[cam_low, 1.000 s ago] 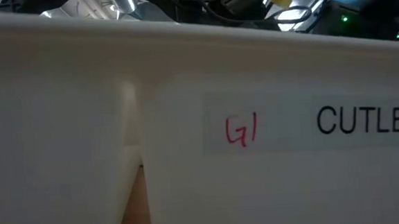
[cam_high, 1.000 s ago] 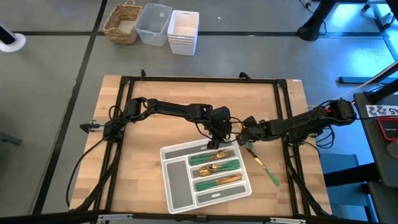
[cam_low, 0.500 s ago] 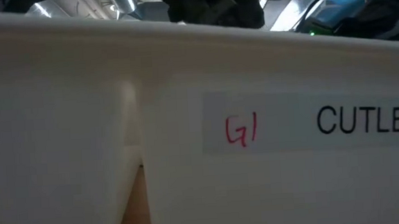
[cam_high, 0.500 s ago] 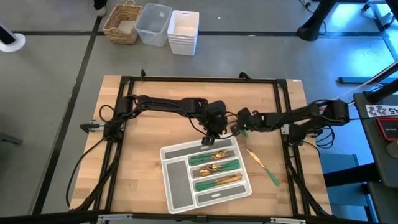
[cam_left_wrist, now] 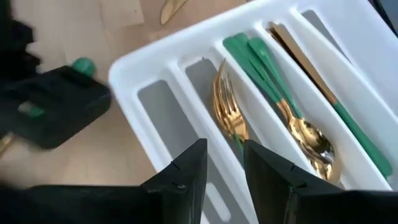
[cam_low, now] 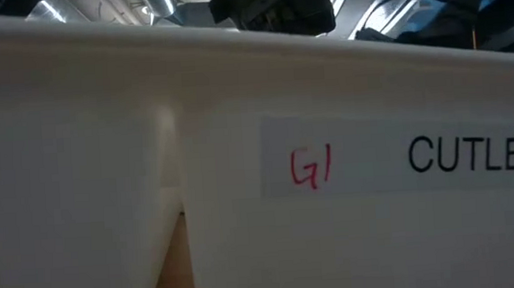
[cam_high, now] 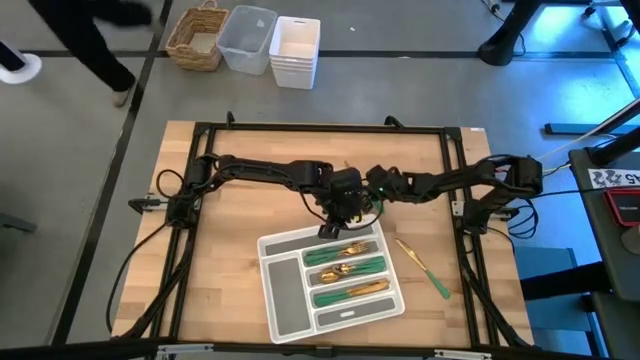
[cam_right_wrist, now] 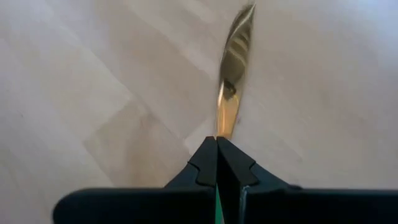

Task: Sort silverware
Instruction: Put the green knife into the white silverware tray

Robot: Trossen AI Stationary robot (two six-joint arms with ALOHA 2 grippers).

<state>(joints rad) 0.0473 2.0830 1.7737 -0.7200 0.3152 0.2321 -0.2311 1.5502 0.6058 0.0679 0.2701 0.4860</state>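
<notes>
**Right gripper pinching a knife above the table; left gripper spread over the tray**

Seen from above: white compartmented tray (cam_high: 285, 300) lying tilted in the lower centre of the frame, on the wooden table (cam_high: 240, 290). Three of its long slots filled with gold-and-green silverware (cam_high: 345, 272); leftmost long slot and the short front slot bare. One more gold-headed, green-handled piece (cam_high: 422, 268) lying alone on the wood just right of the tray, lower right of centre.

Left gripper (cam_high: 335, 222) poised at the tray's upper edge, centre of the frame. In the left wrist view, fingers (cam_left_wrist: 186, 180) parted with a narrow gap, nothing between them; below, forks (cam_left_wrist: 227, 112) in one slot, spoons (cam_left_wrist: 308, 140) and green handles in the next, another slot holding a long gold piece at the upper right of the frame.

Right gripper (cam_high: 382, 186) reaching in from the right, just beside the left gripper, slightly above centre. In the right wrist view, fingertips (cam_right_wrist: 205, 165) pressed together on a gold knife (cam_right_wrist: 233, 74), blade pointing away toward the top of the frame, a sliver of green handle between the fingers, bare wood beneath.

Low view mostly blocked by a white wall (cam_low: 107, 171) marked "G1" in red and "CUTLER" in black.

Upper left of the high view: wicker basket (cam_high: 197, 37), clear bin (cam_high: 246, 38), white bin (cam_high: 294, 50) on the floor.
</notes>
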